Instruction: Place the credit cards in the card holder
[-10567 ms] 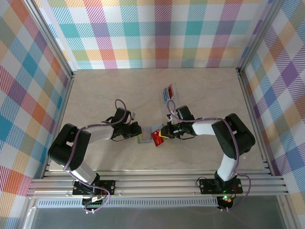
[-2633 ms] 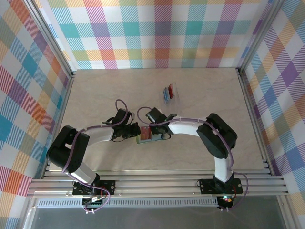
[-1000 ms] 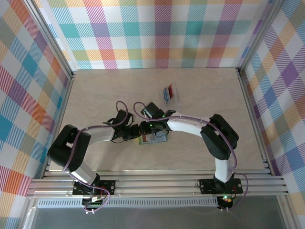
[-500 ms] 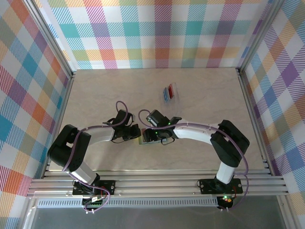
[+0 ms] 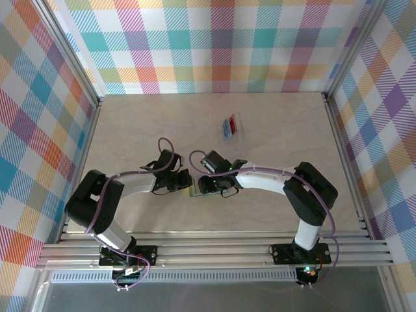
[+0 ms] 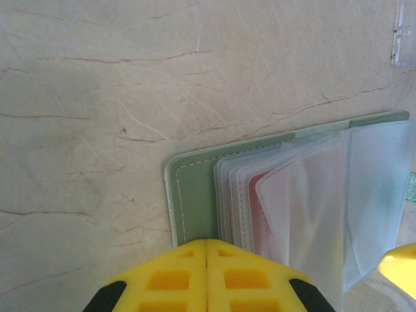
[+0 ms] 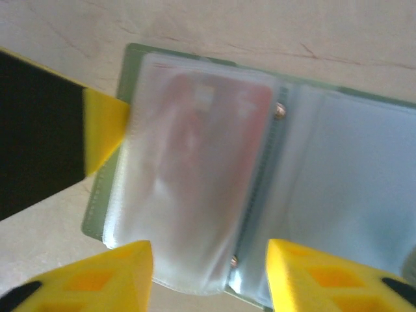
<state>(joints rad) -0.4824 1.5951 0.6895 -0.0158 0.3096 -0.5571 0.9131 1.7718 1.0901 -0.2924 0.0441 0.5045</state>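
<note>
Card holder (image 6: 192, 195) lies open between both grippers, red card (image 7: 214, 130) sleeved. Left gripper (image 6: 207, 244) closed, tips pinning its cover; right gripper (image 7: 208, 250) spread wide, empty. Risk: pin slips, holder skids, sleeves flop shut.

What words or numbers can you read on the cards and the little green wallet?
There is no text that can be read.
Red card in the card holder: any print is blurred behind the cloudy sleeve.
Card holder cover: plain, with no lettering to see.
Cards in the clear tray: too small to read.
</note>
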